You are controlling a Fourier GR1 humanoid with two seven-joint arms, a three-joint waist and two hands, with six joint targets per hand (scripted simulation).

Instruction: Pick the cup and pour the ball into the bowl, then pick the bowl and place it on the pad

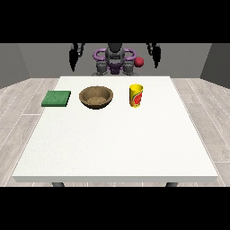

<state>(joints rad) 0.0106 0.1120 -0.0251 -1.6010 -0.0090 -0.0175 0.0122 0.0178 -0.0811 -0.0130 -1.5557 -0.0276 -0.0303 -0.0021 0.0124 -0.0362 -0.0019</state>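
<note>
Yellow cup [136, 95] with an unreadable red label at the brown bowl's [96, 97] three o'clock, green pad [56, 99] at its nine, both hands [73, 57] [155, 54] raised behind the white surface [117, 143], whether fingers are apart or together cannot be told.

The table [112, 139] had a plain white top, matt and smooth, with no shine on it. The bowl [96, 97] looked like wood, brown, its inside speckled and rough-grained. The cup [136, 95] was yellow with a red label, smooth like printed plastic or card; which, I could not tell. The pad [56, 99] was green and dull, with a faintly coarse, cloth-like face. The floor [20, 103] showed pale wooden planks.
</note>
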